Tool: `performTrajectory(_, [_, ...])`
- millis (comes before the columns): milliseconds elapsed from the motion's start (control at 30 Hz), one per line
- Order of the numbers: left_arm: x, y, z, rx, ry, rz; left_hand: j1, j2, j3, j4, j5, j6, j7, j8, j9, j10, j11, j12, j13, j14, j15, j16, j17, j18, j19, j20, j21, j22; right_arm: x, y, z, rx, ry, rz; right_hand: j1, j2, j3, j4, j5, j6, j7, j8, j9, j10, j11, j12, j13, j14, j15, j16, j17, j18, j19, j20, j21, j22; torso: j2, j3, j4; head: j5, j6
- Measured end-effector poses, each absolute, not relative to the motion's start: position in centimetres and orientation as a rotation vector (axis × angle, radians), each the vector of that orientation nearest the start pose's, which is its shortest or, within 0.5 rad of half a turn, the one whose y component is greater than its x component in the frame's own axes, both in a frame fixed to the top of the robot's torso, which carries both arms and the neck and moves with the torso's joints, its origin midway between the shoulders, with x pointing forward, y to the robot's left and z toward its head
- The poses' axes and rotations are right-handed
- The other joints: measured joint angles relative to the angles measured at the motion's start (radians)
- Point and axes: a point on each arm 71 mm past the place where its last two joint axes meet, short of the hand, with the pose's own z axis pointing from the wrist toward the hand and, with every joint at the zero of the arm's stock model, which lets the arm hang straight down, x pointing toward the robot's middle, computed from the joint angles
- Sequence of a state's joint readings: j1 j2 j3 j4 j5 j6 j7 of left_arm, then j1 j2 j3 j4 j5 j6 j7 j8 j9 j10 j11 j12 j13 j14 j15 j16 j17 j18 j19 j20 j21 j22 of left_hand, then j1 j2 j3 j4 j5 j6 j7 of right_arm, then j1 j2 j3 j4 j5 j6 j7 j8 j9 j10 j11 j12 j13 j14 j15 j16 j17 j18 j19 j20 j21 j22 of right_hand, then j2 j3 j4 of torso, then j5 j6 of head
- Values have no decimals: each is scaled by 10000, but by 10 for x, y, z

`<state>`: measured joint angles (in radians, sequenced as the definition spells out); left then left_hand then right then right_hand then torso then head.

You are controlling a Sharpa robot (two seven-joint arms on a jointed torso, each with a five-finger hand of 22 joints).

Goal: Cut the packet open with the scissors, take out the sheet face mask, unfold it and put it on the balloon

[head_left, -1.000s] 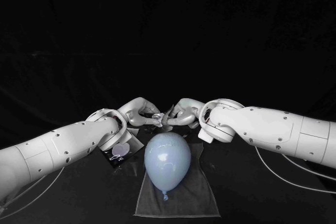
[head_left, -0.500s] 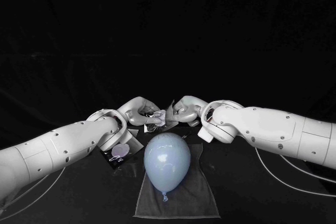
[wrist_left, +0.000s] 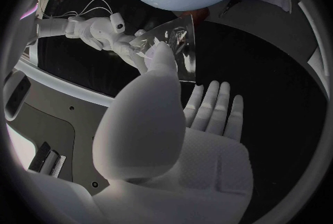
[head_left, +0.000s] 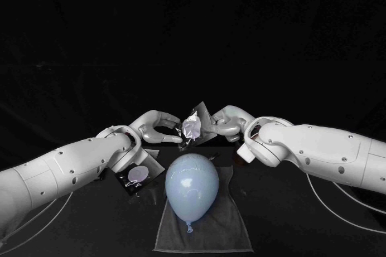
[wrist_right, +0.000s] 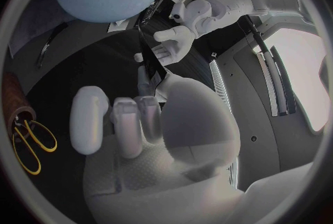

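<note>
While my right hand (head_left: 227, 123) pinches the packet (head_left: 193, 126) by one edge, the stock reads as follows. Item one, packet: held up in the air beyond the far end of the balloon (head_left: 191, 182), above the table (head_left: 273, 234) and touching neither; dark, with a pale patch in its middle. Item two, right hand: fingers curled in and closed on the packet's edge, on the side away from my left hand (head_left: 157, 129). Item three, left hand: level with the packet and just beside it, beyond the balloon's far end; its fingers (wrist_left: 211, 103) lie straight and apart, holding nothing, and the thumb tip (wrist_left: 161, 56) reaches to the packet's edge, though I cannot tell whether it touches. Item four, balloon: pale blue, lying lengthwise with its knot toward me, resting on a grey cloth (head_left: 217, 232) that shows past the knotted end and along both flanks. Item five, small dark card (head_left: 134, 177) bearing a pale oval picture: flat on the table just beside the balloon, on my left-hand side, under my left wrist. Item six, scissors (wrist_right: 28, 143) with yellow handles: standing in a brown cup, handles up, well apart from the balloon, untouched by either hand.
</note>
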<state>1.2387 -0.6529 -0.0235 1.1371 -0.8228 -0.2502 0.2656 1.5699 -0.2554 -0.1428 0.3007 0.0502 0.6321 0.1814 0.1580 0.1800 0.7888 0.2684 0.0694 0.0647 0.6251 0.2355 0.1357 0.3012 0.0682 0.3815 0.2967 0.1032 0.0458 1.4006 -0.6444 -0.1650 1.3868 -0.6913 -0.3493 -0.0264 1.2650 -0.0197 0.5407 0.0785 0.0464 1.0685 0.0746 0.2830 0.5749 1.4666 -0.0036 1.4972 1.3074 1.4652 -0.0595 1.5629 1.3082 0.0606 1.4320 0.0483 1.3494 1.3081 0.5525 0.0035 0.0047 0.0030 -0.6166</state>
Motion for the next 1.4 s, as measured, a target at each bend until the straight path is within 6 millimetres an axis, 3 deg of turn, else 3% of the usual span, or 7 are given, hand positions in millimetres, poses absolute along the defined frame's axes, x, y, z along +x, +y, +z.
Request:
performTrajectory(367, [559,227,-175,-4269,15737,-10686,-96,-215,-267,11,0,-540,-115,-81,-76,-550,155,100,27,-785,149,-249,-372,-2,-206,-2,-122,-22,539,-162,-139,4210,16757,9590,-1,-1,-23,-29,-4,-1,-3,0,0,-1,1,0,7,31,-31,-8,-1,-2,0,0,0,-3,1,-6,-3,-73,71])
performTrajectory(500, [560,233,-170,-4857,15223,-10848,92,-22,889,-5,0,88,-57,246,145,-595,136,426,90,-66,89,77,-56,-2,-109,-9,-122,0,543,-166,-138,3877,16531,9060,-2,-2,-23,-30,-6,-1,-4,0,0,-1,1,29,7,31,-31,-8,-2,-4,20,-21,43,-7,2,-12,0,-163,137])
performTrajectory(633, [557,234,-165,-5303,14683,-11115,251,612,1957,-63,0,1137,91,919,488,-167,-330,1051,203,740,-244,899,226,-1,2287,-72,623,377,547,-167,-136,3340,16289,8400,-2,-2,-23,-30,-7,-2,-5,0,0,-2,2,65,7,-4,-66,26,-9,-6,38,-38,77,-8,4,-18,5,-254,197])
performTrajectory(800, [550,220,-160,-5512,14464,-11771,-12,1372,2553,-137,0,1941,241,1522,717,1579,-1074,2317,562,3714,-1254,3508,1310,1058,5626,-623,2580,1239,552,-164,-135,2659,15966,7585,-3,-3,-23,-30,-27,-16,-20,1,1,-2,3,67,4,-5,-66,28,-9,-8,37,-38,110,-6,4,-20,19,-351,267])
performTrajectory(933, [547,200,-160,-5576,14669,-12287,-1088,1726,2449,-82,0,2112,242,1543,723,2052,-1255,2479,578,4551,-1529,4057,1648,1112,6445,-1071,3183,1517,555,-158,-133,2193,15757,7088,-4,-3,-22,-30,-27,-16,-21,2,1,-3,3,67,0,-5,-65,27,-8,-9,57,-58,118,-4,-3,-24,22,-379,307])
performTrajectory(1267, [550,158,-171,-6975,16097,-12567,-3393,1605,1665,-43,0,2207,327,1543,722,2302,-1147,2172,403,4421,-1410,3288,1552,1110,6291,-999,2927,1279,560,-142,-132,1114,15439,6119,-33,-32,-49,-57,-1,-20,-25,113,1,-39,-30,63,1,-6,-64,10,0,-12,73,-73,156,0,6,-6,0,-366,368])
performTrajectory(1400, [552,150,-176,-7592,16645,-12452,-4070,1316,960,-23,0,2163,358,1434,715,2278,-1124,2003,337,4410,-1398,2997,1551,1108,6238,-947,2772,1180,560,-136,-132,799,15406,5868,-45,-45,-49,-58,1,-33,-39,115,1,-37,-31,61,4,-6,-64,4,0,-12,72,-73,156,0,12,1,-5,-361,360])
